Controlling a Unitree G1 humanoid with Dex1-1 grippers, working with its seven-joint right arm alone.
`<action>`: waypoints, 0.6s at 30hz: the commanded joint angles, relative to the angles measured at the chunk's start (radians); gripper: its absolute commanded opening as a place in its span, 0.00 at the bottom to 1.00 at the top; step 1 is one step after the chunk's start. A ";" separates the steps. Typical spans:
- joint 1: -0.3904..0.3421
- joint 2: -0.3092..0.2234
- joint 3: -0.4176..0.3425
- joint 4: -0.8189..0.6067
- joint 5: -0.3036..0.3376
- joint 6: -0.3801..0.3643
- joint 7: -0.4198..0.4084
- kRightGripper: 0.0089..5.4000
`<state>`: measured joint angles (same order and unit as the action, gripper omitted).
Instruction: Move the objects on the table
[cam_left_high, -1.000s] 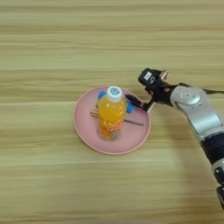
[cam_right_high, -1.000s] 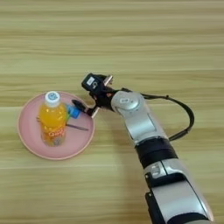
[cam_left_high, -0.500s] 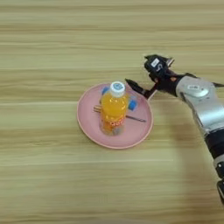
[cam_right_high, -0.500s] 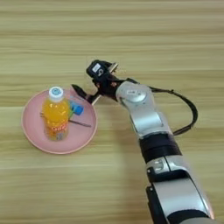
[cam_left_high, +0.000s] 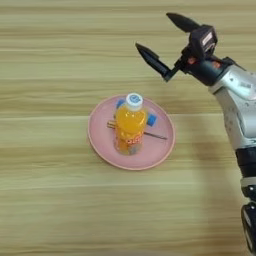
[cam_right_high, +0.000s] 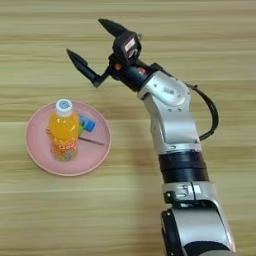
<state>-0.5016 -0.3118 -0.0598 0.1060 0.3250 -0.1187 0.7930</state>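
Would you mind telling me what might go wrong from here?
The bottle stands upright on the plate, crowded by a blue tube and screwdriver; reaching for either could topple it. The gripper is open and raised beyond the plate; a careless descent might clip the bottle's cap.

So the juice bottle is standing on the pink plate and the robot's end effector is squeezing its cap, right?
Not quite. The juice bottle does stand on the pink plate, but the end effector is open and empty, away from the cap beyond the plate's far side. The right eye view shows this.
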 joint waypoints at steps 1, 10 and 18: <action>-0.046 -0.014 -0.026 -0.109 0.098 0.017 0.032 1.00; 0.019 -0.034 0.004 -0.204 0.176 0.073 0.146 1.00; 0.078 -0.090 0.055 -0.249 0.170 0.180 0.225 1.00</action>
<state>-0.3804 -0.3641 -0.0054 -0.0891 0.4980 0.0537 1.0236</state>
